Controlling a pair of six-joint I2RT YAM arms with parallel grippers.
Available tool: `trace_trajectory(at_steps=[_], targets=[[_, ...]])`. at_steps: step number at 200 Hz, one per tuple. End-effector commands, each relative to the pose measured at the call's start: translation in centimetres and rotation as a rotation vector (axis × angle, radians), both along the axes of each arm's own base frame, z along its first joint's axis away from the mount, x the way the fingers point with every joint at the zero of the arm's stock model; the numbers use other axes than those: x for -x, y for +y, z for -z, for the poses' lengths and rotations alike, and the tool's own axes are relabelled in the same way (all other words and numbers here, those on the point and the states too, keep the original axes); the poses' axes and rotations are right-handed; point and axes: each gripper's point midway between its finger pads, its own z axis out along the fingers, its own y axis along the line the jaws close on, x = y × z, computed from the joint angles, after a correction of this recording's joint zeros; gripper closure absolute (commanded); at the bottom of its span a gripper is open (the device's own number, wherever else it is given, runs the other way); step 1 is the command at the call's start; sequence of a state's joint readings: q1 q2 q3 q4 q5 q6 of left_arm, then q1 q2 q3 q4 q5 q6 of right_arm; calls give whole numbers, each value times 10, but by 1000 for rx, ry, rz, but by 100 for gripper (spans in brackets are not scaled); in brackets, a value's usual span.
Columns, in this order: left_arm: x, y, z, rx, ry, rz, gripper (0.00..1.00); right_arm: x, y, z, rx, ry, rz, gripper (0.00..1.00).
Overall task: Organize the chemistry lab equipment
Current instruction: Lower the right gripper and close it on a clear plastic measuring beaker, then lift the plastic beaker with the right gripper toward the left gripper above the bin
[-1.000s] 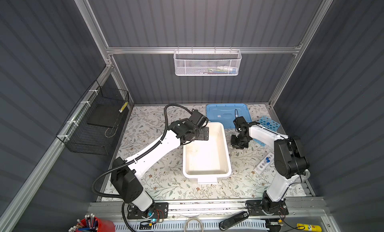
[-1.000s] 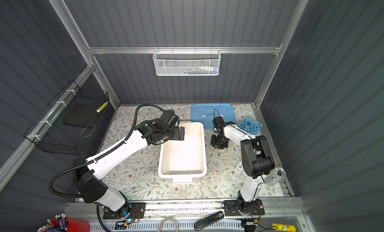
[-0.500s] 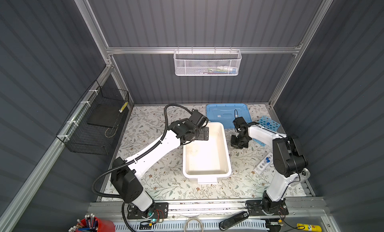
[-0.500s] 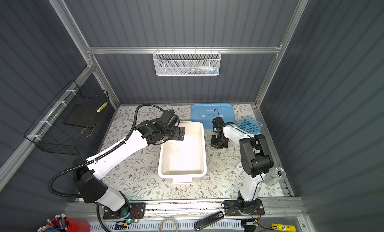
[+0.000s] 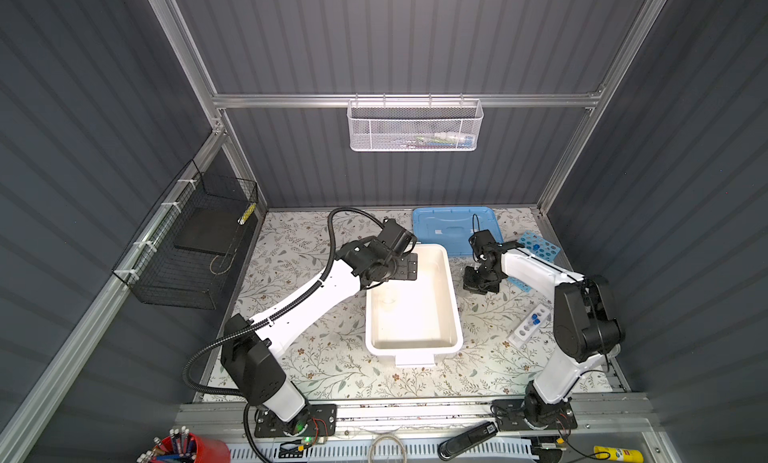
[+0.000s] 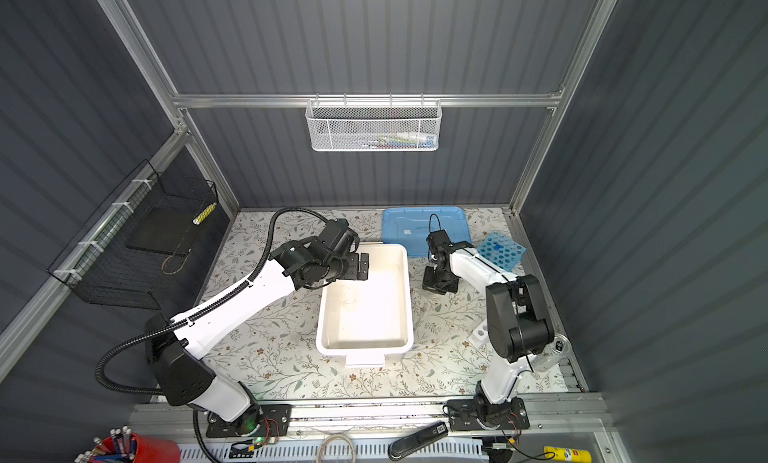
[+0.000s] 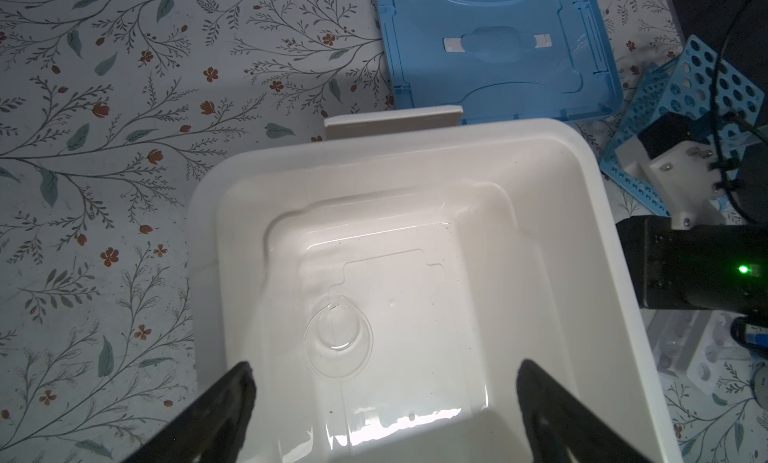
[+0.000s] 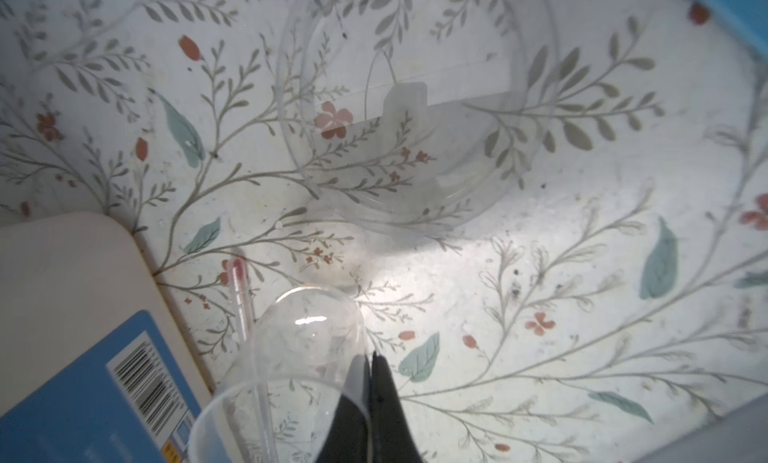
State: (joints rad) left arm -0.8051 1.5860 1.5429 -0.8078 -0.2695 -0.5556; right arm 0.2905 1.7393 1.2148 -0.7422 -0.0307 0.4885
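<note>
Right gripper (image 8: 370, 356) clenched on thin rim wall of small clear plastic beaker (image 8: 307, 328), just beside large white plastic tub (image 8: 62, 274). We judge it light, slick, crushable: pinch rim gently. Left gripper (image 7: 385, 368) spread wide.

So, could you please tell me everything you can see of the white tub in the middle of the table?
The white tub is a plastic rectangular bin with rounded corners, a stepped floor and a tab at each short end. It stands upright and uncovered on the floral table, with a blue lid lying flat behind it. A small clear beaker sits on its floor, and the open left gripper hangs over its far end.
</note>
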Motion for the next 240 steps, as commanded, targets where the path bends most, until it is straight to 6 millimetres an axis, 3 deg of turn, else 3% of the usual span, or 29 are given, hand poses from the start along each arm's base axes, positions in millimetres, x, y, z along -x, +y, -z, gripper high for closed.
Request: trace_trajectory(at_steps=[1, 45, 79, 108, 151, 171, 240], targets=[[4, 7, -6, -4, -7, 12, 1, 2, -3, -33, 19, -45, -12, 96], [9, 6, -8, 8, 12, 25, 4, 13, -7, -97, 47, -130, -27, 96], [10, -1, -10, 17, 42, 50, 7, 15, 11, -152, 64, -230, -73, 97], [12, -8, -22, 62, 41, 70, 15, 17, 34, -183, 71, -280, -121, 97], [16, -30, -39, 200, 59, 87, 20, 16, 70, -193, 62, -297, -189, 96], [17, -30, -42, 228, 55, 80, 21, 16, 85, -192, 52, -299, -214, 96], [23, -39, -52, 340, 55, 93, 31, 13, 116, -188, 13, -304, -250, 96]])
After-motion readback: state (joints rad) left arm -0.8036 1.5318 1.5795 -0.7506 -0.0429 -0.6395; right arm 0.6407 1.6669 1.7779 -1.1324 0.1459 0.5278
